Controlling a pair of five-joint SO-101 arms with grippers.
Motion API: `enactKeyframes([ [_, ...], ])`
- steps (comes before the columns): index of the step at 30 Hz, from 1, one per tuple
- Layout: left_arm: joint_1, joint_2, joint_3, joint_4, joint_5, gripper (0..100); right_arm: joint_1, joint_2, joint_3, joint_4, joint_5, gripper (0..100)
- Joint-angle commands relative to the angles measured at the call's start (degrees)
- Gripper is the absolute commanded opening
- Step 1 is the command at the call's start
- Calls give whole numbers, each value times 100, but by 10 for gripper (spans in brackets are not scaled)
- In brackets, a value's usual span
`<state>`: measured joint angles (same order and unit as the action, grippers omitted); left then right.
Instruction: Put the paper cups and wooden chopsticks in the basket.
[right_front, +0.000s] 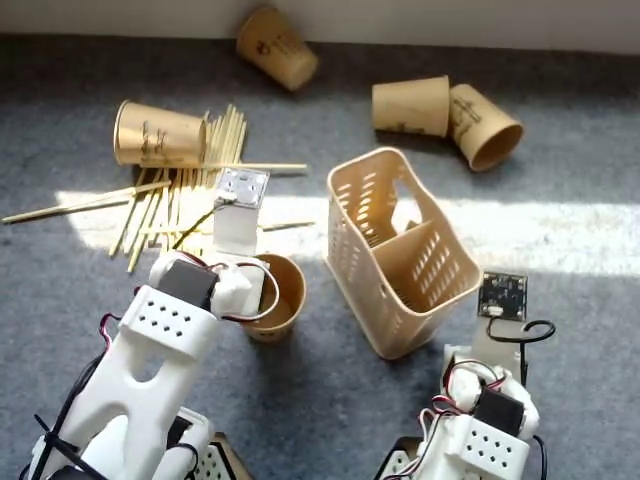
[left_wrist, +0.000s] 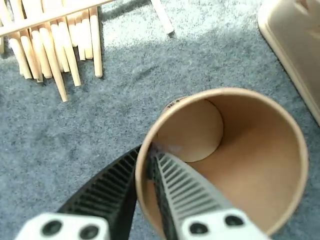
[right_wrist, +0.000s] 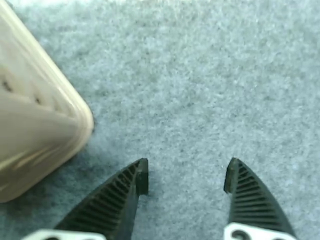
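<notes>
My left gripper (left_wrist: 148, 156) is shut on the rim of a brown paper cup (left_wrist: 235, 155), one finger inside and one outside; from above that cup (right_front: 277, 297) stands upright just left of the cream basket (right_front: 400, 255). A pile of wooden chopsticks (right_front: 175, 195) lies on the carpet at the back left, its ends (left_wrist: 55, 45) visible beyond the cup. Four more paper cups lie on their sides: one (right_front: 158, 134) by the chopsticks, one (right_front: 276, 46) at the back, and a pair (right_front: 445, 115) at the back right. My right gripper (right_wrist: 186, 180) is open over bare carpet beside the basket's corner (right_wrist: 35, 125).
The basket is divided into two compartments and stands upright. Grey carpet covers the floor, with a bright sunlit band across the middle. The right arm's body (right_front: 487, 420) sits at the front right, the left arm's body (right_front: 150, 370) at the front left.
</notes>
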<state>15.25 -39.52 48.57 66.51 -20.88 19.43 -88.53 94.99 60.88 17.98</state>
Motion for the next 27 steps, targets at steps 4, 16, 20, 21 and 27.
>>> enactKeyframes([
  [4,-31,-13,-1209,44,-53,5,-57,-40,66,-119,97,249],
  [16,22,22,-5015,1275,334,4,-57,-40,66,-119,97,249],
  [20,66,-13,-5402,1275,677,4,-57,-40,66,-163,97,249],
  [21,215,-13,-5516,1275,747,4,-57,-40,75,-207,97,249],
  [27,1455,31,-5930,1284,1292,4,-57,-40,75,-207,97,249],
])
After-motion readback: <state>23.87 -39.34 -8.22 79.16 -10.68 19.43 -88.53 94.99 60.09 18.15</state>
